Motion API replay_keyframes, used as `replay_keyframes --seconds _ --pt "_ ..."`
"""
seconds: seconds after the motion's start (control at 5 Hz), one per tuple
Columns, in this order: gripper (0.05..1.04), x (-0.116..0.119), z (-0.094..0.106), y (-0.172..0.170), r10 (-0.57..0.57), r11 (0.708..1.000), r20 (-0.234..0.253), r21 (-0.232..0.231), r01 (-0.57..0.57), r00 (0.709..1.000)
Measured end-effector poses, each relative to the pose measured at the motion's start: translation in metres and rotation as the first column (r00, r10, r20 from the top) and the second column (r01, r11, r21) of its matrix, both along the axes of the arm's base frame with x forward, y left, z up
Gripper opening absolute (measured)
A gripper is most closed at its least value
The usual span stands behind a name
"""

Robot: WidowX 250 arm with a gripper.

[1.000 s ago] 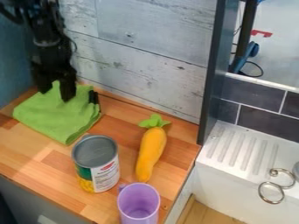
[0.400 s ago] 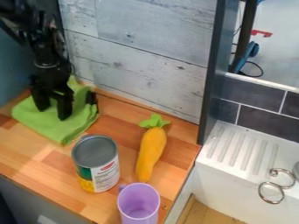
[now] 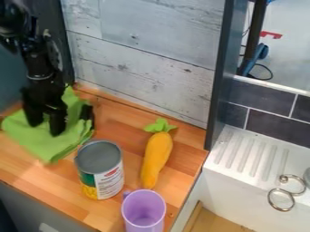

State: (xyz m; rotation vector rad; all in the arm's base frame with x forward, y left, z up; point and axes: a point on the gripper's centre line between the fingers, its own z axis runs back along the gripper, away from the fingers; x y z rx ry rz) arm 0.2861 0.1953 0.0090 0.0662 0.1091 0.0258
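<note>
a broad stretch of the wooden counter (image 3: 124, 122) lies open between the folded green cloth (image 3: 45, 146) and the orange carrot-shaped toy with a leafy green top (image 3: 157, 154). a narrower lane separates this toy from the labelled metal can (image 3: 100, 167); the lilac cup (image 3: 143, 210) blocks its near end. the pale plank wall (image 3: 151, 41) bars the back.

No words, nos. or signs legible. Only print I can make out is on the can (image 3: 99, 170) — its wraparound label (image 3: 110, 183) has a red patch w/ pale marks near the top of the white part, plus rows of tiny dark print below, approx. text-like but too small & blurry to read. Green & yellow part of label, to the left — prob. no lettering there, though hard to tell at this res.
</note>
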Motion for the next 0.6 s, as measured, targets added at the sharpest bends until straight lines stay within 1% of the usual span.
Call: replay_keyframes --seconds 0.2,0.4,0.6 --pt "1.001 -0.038 0.000 -0.006 0.045 0.998 -0.074 -0.036 -0.048 0.996" --pt "1.001 -0.055 -0.002 -0.009 0.068 0.996 -0.100 -0.048 -0.073 0.993" --pt "1.000 -0.051 -0.004 -0.003 0.087 0.995 -0.097 -0.046 -0.092 0.991"
